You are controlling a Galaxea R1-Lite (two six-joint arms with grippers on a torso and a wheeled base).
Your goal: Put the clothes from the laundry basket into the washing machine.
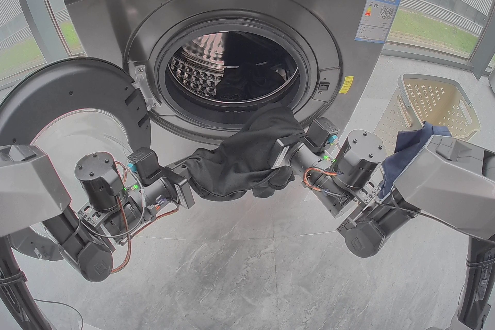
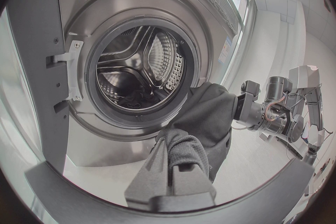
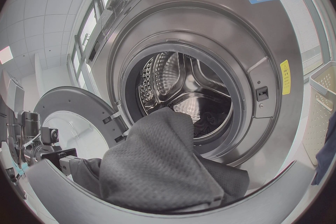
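Left gripper [image 2: 171, 154] clamped on black garment [image 1: 237, 158]; right gripper [image 1: 276, 153] buried under it, also clamped on it. Door [image 1: 67, 99] open left of washing machine [image 1: 356, 83]; laundry basket [image 1: 454, 88] right.

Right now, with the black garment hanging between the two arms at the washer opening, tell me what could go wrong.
The black mesh garment sags below the grey door seal; pushed in, its loose fold may hang outside. It drapes over the right gripper, so it could snag there. The open round door stands close beside the left gripper, which might bump it.
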